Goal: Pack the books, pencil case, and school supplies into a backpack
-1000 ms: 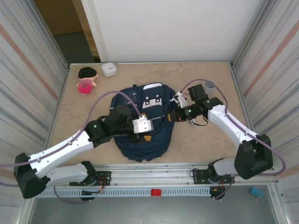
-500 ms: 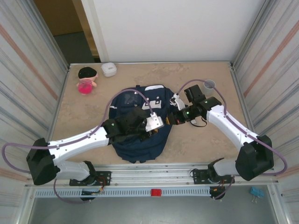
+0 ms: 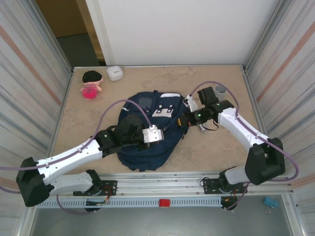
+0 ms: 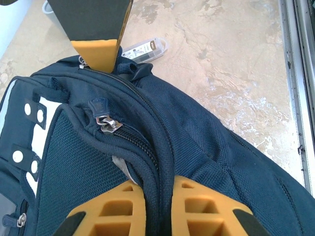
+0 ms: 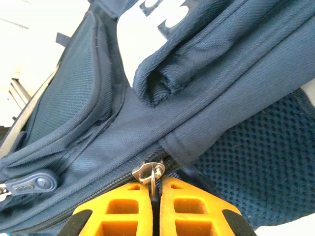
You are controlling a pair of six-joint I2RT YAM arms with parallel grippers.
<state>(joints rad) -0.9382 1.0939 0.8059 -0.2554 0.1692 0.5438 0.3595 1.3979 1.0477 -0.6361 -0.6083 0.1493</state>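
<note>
The navy backpack (image 3: pixel 147 145) lies mid-table, tilted, with its white patches toward the back. My left gripper (image 3: pixel 154 134) is at its middle. In the left wrist view this gripper (image 4: pixel 156 186) is shut on a thick fold of the backpack (image 4: pixel 221 147) beside a zipper slider (image 4: pixel 107 123). My right gripper (image 3: pixel 185 121) is at the bag's right edge. There this gripper (image 5: pixel 156 186) is shut on a metal zipper pull (image 5: pixel 153 172) of the backpack (image 5: pixel 118 123). A small clear case lies on the table right of the bag. The books and pencil case are out of view.
A small white box (image 3: pixel 114 73) and a pink doll (image 3: pixel 91 83) sit at the back left. A grey cup (image 3: pixel 220 89) stands at the back right behind the right arm. Metal walls close in both sides, and a rail runs along the near edge.
My left gripper has shut on the backpack's fold after swinging right and back. The backpack has turned and shifted under it. The right gripper kept its hold and moved slightly toward the back.
</note>
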